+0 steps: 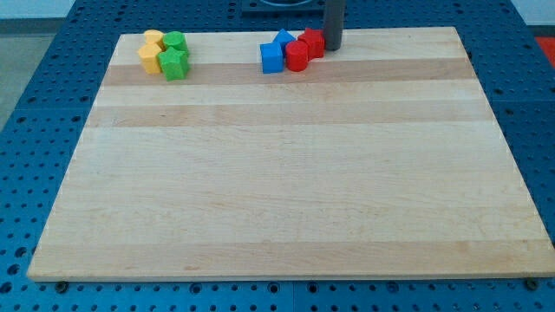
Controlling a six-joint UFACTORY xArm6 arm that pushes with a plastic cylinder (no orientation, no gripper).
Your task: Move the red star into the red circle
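Green blocks (174, 54): 2 | yellow (152, 51): 2 | blue (275, 52): 2 | red (304, 49): 2 | my tip (333, 48) beside red; no fingers

Lab bench: blue perforated table (52, 173), wooden board (286, 173).

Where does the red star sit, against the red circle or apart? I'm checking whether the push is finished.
Against it: the red star touches the red circle, with my tip at the star's right.
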